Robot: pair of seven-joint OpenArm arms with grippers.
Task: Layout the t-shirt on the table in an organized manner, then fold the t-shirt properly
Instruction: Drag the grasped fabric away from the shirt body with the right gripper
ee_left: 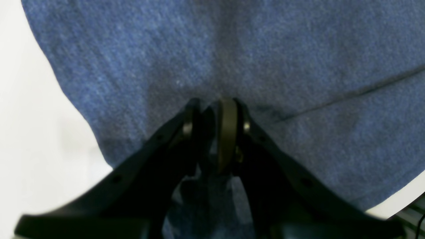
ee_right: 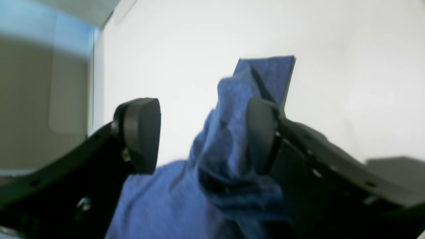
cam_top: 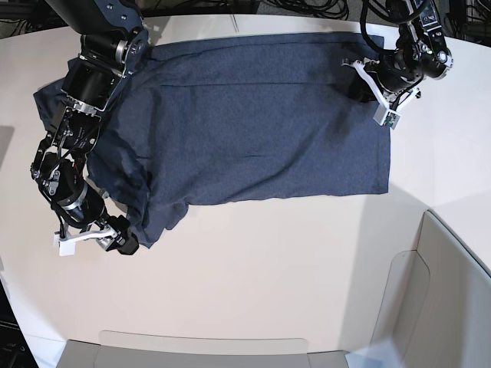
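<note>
**Shirt spread on the table, one corner pinched, the other let go**

At the table's [cam_top: 253, 284] near edge stand grey translucent panels [cam_top: 430, 299], well apart from the t-shirt [cam_top: 245, 130], which lies spread across the far half of the table, its left end bunched.

At the shirt's left end the right arm reaches down along the cloth; the right gripper [ee_right: 202, 132] is moving above the bunched corner with jaws spread wide, empty, the cloth beyond them.

At the shirt's far right corner, the left arm bends in over the cloth; the left gripper [ee_left: 215, 113] is pinched narrowly on a fold of it.
</note>
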